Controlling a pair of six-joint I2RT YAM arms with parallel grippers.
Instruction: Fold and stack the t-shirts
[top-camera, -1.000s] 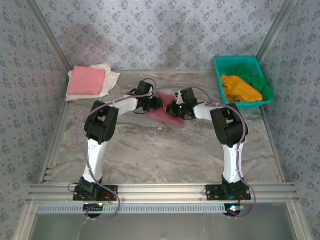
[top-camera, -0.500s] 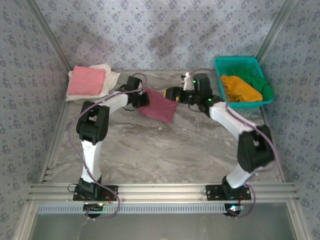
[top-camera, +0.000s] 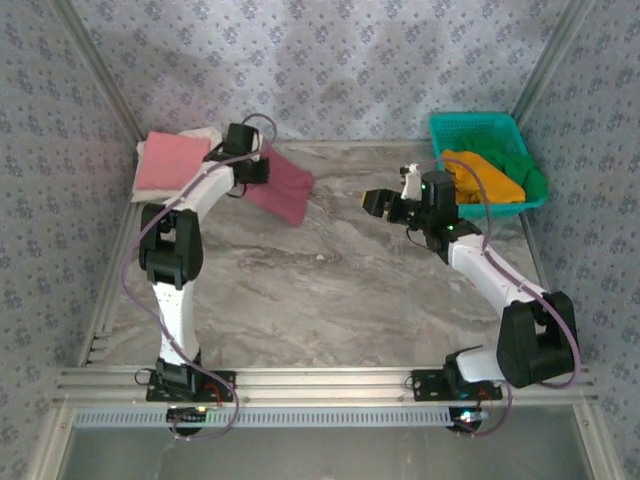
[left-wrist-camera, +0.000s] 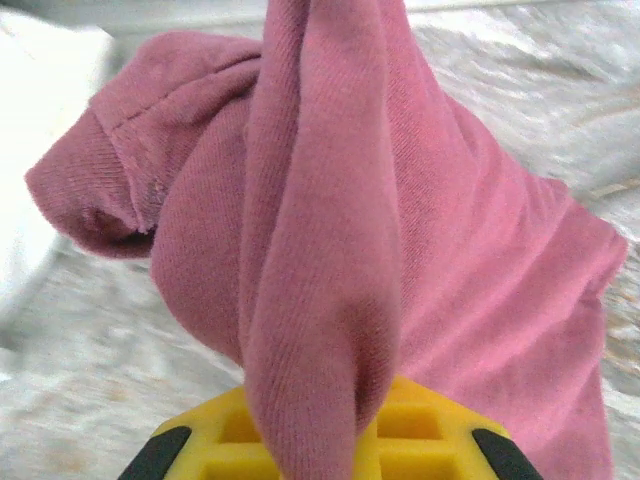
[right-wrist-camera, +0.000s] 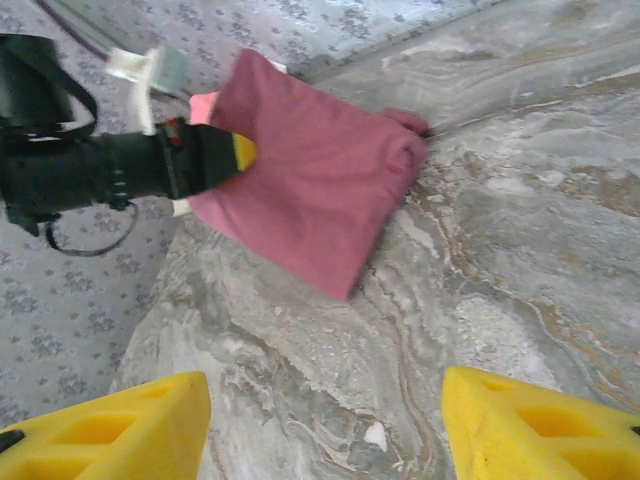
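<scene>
The grey marble-patterned surface (top-camera: 330, 290) carries the whole scene, and the biggest change on it is in the arms. A second ago both met at its middle over the maroon cloth t-shirt (top-camera: 283, 185). Half a second ago the left arm alone held it. Now the left arm (top-camera: 175, 250) has swung to the far left corner and carries the shirt alone, while the right arm (top-camera: 490, 275) has pulled back to the right, its wrist near the teal plastic mesh basket (top-camera: 470, 122). The maroon t-shirt hangs slanting from the left jaws, just beside the folded pink t-shirt (top-camera: 172, 162), which lies on a cream t-shirt (top-camera: 205, 135) in that corner. Whether its lower edge touches the surface I cannot tell. The side that shows in the right wrist view (right-wrist-camera: 310, 190) is plain maroon. In the basket, the orange t-shirt (top-camera: 485, 175) and the green t-shirt (top-camera: 530, 180) lie where they lay before. The left jaws are clamped on a bunched fold of the maroon cloth, which rises from between their yellow pads (left-wrist-camera: 420, 420) in the left wrist view. The right jaws stand wide apart with nothing between them, their yellow fingertips (right-wrist-camera: 110, 420) at the lower corners of the right wrist view.
</scene>
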